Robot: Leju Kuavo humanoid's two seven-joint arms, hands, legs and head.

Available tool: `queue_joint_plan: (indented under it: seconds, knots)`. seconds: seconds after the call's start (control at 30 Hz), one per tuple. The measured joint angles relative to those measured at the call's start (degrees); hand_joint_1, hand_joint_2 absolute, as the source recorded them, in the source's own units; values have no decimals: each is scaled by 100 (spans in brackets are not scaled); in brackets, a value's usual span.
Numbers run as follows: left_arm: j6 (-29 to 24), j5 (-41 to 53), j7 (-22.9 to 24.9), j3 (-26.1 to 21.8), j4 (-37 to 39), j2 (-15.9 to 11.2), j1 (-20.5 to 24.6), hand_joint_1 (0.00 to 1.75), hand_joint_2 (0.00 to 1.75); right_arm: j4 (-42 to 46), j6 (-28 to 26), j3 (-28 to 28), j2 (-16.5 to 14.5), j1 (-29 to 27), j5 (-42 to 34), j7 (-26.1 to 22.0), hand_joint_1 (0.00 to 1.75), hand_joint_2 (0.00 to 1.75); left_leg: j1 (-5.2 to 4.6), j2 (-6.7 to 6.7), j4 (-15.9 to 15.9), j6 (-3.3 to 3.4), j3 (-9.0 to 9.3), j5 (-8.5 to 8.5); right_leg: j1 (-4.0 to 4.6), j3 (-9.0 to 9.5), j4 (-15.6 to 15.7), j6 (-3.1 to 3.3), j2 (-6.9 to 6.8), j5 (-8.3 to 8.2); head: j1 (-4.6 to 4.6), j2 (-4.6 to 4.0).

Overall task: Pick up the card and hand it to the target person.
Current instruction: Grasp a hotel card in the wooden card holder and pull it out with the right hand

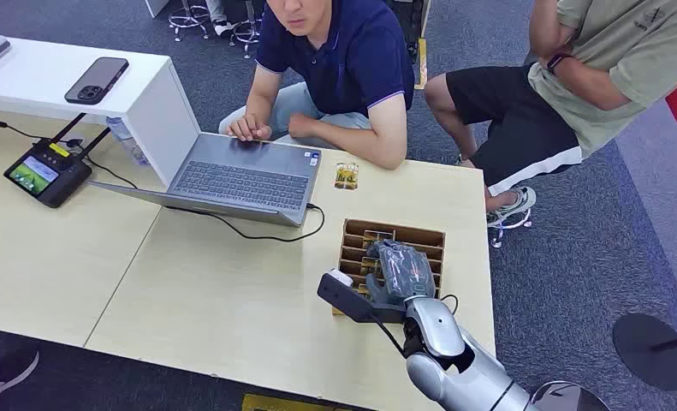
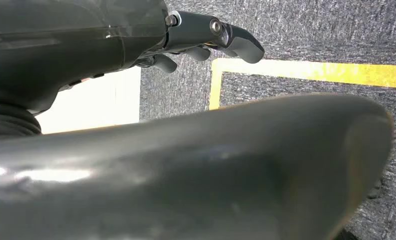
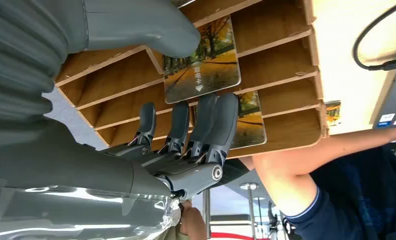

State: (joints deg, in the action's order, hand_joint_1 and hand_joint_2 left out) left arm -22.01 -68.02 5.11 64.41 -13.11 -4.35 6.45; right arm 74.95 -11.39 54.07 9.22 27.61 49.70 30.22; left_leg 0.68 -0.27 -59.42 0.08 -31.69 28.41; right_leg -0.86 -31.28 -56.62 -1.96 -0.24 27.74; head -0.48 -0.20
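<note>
The card (image 3: pixel 201 65), printed with yellow autumn trees, stands in a slot of the wooden card box (image 1: pixel 417 235) near the table's right edge. My right hand (image 1: pixel 400 272) hovers over the box. In the right wrist view my right hand (image 3: pixel 185 125) pinches the card, with the thumb (image 3: pixel 145 27) on its face and the fingers (image 3: pixel 213 120) at its other side. A second card (image 3: pixel 251 122) sits in the neighbouring slot behind the fingers. My left hand (image 2: pixel 201 35) hangs over the floor and holds nothing. A person in a navy shirt (image 1: pixel 352 51) sits across the table.
An open laptop (image 1: pixel 240 180) with a black cable (image 1: pixel 258 233) lies in front of the seated person. A loose card (image 1: pixel 347 175) lies beside it. A tablet controller (image 1: pixel 45 173) and a white shelf with a phone (image 1: pixel 97 80) stand at the left. Another person in a green shirt (image 1: pixel 626 51) sits at the right.
</note>
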Motion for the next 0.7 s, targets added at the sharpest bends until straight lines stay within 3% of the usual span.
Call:
queue_joint_plan:
  seconds: [0.7]
  knots:
    - [-7,-10,-17,0,0,0,-1,0,0,199,177,-27,122,-87,60,36,86,175,0,0,0,0,0,0,0,0,0,0,0,0,0,0]
